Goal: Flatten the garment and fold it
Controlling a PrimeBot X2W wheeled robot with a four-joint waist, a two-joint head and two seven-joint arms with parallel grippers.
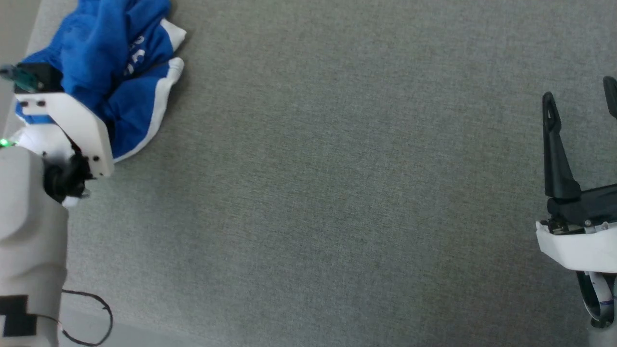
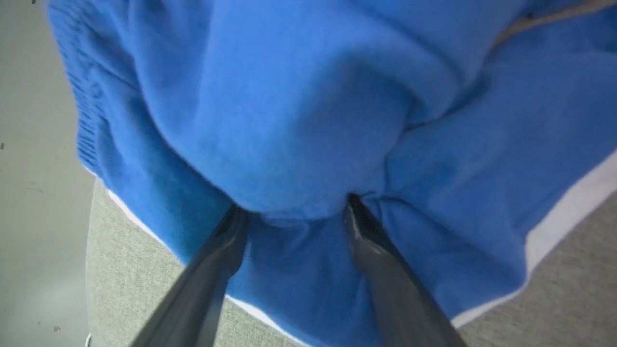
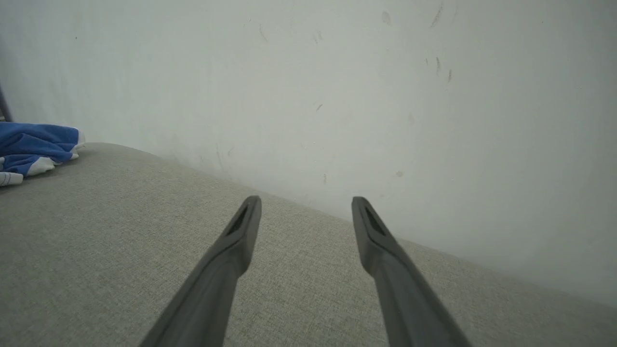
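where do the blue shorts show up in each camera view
Head view: shorts crumpled in the top left corner, partly behind the left arm.
Left wrist view: shorts across most of the picture, bulging at the tips of the open left hand.
Right wrist view: shorts small at the far left edge.
Shared landmark: the white hem trim against the grey fabric surface.

In the head view, the garment (image 1: 120,62) is cut off by the top edge and partly covered by the left arm's white wrist housing (image 1: 72,125); its white printed logo (image 1: 136,54) is creased and unreadable. In the left wrist view, a blue fold bulges at the fingertips of the left tool (image 2: 295,207). The head view's right edge clips one finger of the right tool (image 1: 578,91).
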